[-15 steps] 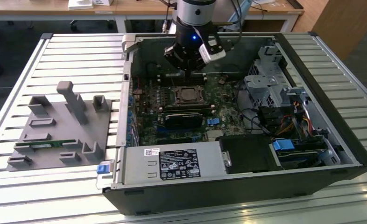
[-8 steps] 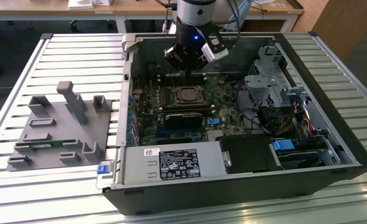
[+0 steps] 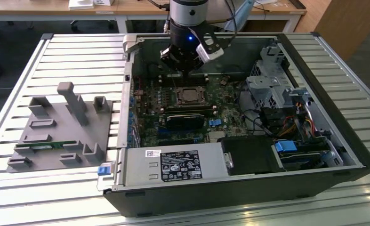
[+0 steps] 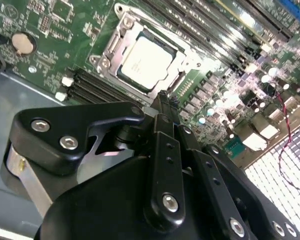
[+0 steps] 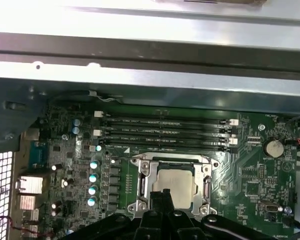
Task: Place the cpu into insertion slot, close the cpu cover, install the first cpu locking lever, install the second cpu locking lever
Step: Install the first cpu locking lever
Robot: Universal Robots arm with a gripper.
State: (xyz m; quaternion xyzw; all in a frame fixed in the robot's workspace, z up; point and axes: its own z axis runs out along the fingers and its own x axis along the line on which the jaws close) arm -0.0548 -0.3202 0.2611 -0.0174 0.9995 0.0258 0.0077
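The cpu (image 4: 144, 61) (image 5: 174, 182), a silver-grey square chip, lies flat in the insertion slot (image 3: 188, 95) on the green motherboard. The cpu cover (image 4: 111, 46) (image 5: 140, 176), a silver metal frame, lies flat around the chip. I cannot tell how the locking levers stand. My gripper (image 3: 183, 66) (image 4: 162, 97) (image 5: 161, 195) hangs a little above the socket, over its edge toward the case's back wall. Its black fingers are pressed together, with nothing between them.
Black memory slots (image 5: 165, 132) run beside the socket, with a coin battery (image 5: 274, 147) nearby. The open case (image 3: 298, 188) holds a power supply (image 3: 172, 165), a drive cage (image 3: 269, 87) and cables. A grey fixture (image 3: 59, 127) stands at the exterior view's left.
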